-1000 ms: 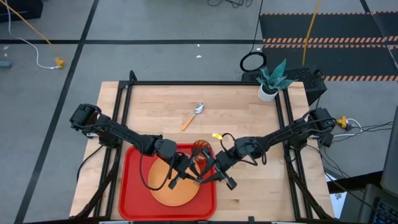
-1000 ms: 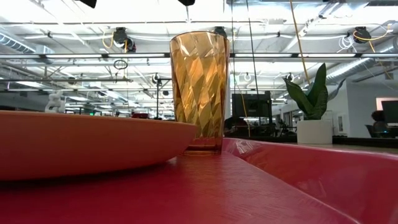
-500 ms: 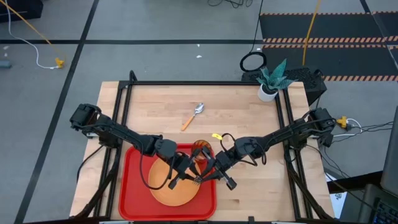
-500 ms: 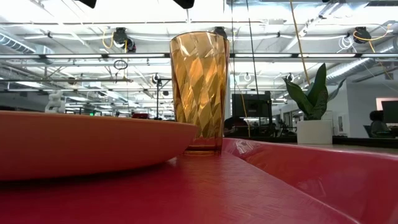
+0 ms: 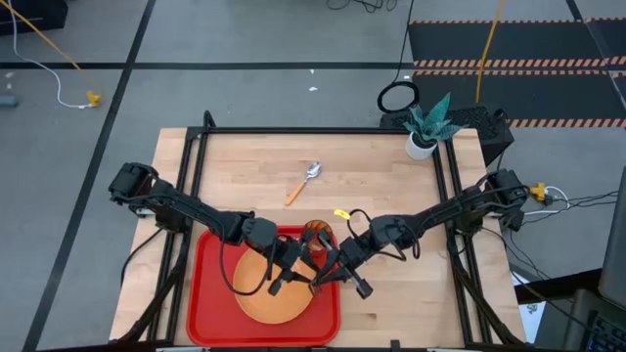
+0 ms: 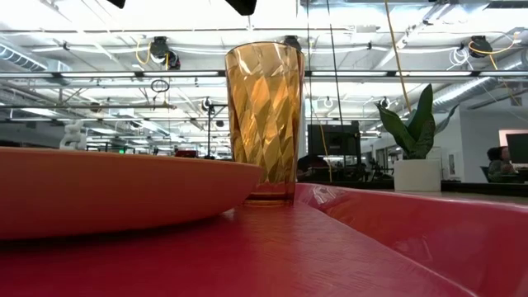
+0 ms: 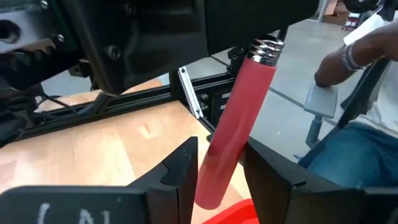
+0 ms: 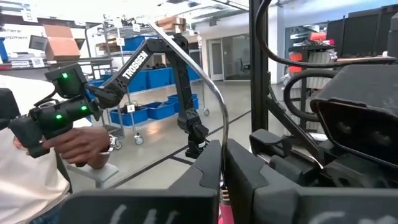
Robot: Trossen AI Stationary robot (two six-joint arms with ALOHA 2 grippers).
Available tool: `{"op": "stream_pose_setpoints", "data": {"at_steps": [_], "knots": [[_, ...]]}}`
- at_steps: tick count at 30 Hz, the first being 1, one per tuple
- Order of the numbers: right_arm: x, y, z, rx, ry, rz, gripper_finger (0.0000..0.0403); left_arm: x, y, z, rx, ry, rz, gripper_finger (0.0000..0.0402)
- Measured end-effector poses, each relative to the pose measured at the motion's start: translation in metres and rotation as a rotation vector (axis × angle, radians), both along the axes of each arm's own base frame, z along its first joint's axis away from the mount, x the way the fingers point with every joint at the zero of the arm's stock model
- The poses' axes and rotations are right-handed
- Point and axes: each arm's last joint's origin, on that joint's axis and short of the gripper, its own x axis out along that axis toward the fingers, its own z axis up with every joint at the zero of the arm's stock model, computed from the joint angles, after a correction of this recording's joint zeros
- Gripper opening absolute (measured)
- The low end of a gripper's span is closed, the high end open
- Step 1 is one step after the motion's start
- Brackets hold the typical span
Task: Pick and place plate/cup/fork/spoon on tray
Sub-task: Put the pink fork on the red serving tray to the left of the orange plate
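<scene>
The red tray (image 5: 207,293) lies at the table's near edge, left of the middle, and also fills the low view (image 6: 330,247). The orange plate (image 5: 256,295) and the amber cup (image 5: 315,235) stand on it, the cup upright at the tray's far right corner (image 6: 264,124). My two grippers meet above the plate's right part, both on the fork (image 7: 233,130). My left gripper (image 5: 296,277) comes from the left and my right gripper (image 5: 331,274) from the right. The spoon (image 5: 304,182) lies flat on the bare wood beyond the tray. My left gripper has the fork's pink-red handle (image 7: 217,174) between its two fingers, near the handle's free end, one finger against each side. The fingers lie across the handle. The fork is clear of the plate. My right gripper is shut on the fork's metal neck, where the handle ends (image 7: 266,48). The curved metal end (image 8: 214,99) sticks out past its fingers. It comes from the table's right, opposite my left gripper.
A white pot with a green plant (image 5: 423,145) stands at the table's far right corner. Black frame rails run along the table's left, right and far edges. A seated person shows beyond the table in the left wrist view (image 7: 360,74).
</scene>
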Motion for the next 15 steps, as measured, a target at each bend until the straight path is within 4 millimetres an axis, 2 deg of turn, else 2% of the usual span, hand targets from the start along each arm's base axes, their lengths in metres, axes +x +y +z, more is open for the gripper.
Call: {"op": "stream_pose_setpoints", "data": {"at_steps": [6, 12, 15], "knots": [[-0.003, 0.001, 0.005, -0.021, -0.022, -0.095, 0.0, 0.001, 0.0, 0.004, -0.008, -0.038, 0.029, 0.0129], [-0.012, 0.011, 0.013, -0.105, -0.06, -0.282, 0.0, 0.002, 0.003, 0.006, 0.002, -0.066, 0.108, 0.0127], [-0.016, 0.016, 0.016, -0.137, -0.073, -0.313, 0.0, 0.003, 0.003, 0.007, 0.008, -0.086, 0.115, 0.0105]]}}
